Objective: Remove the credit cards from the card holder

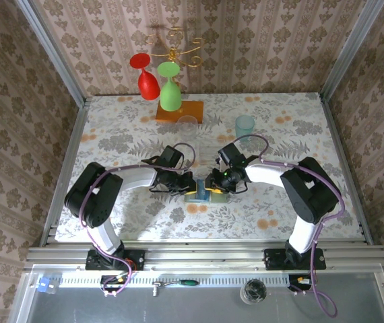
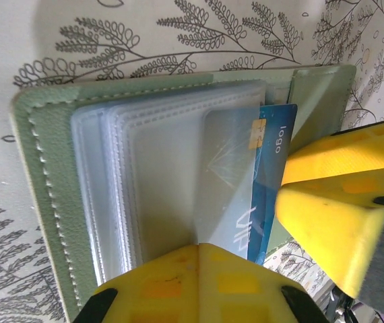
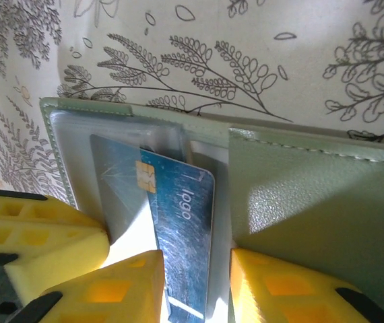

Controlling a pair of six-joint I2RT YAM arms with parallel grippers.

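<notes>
Arms from overhead: both fold at the elbow and reach inward, so the left gripper [image 1: 184, 183] and right gripper [image 1: 213, 182] meet nose to nose over the card holder [image 1: 202, 197]. It lies open on the floral table [image 1: 279, 134], towards my edge. On the left wrist camera, the left gripper's yellow fingers [image 2: 178, 282] are pressed together with nothing between them, tips down on the clear sleeves [image 2: 151, 175] of the holder. The blue credit card [image 2: 273, 161] sticks partway out of a sleeve, and a finger [image 2: 327, 208] of the right gripper sits over its outer end. On the right wrist camera, its fingers [image 3: 111, 289] stand partly apart with the bare strip of the blue card between them. One finger is over the sleeved part and the other is at the plain green panel [image 3: 313, 195]. They do not pinch anything yet.
</notes>
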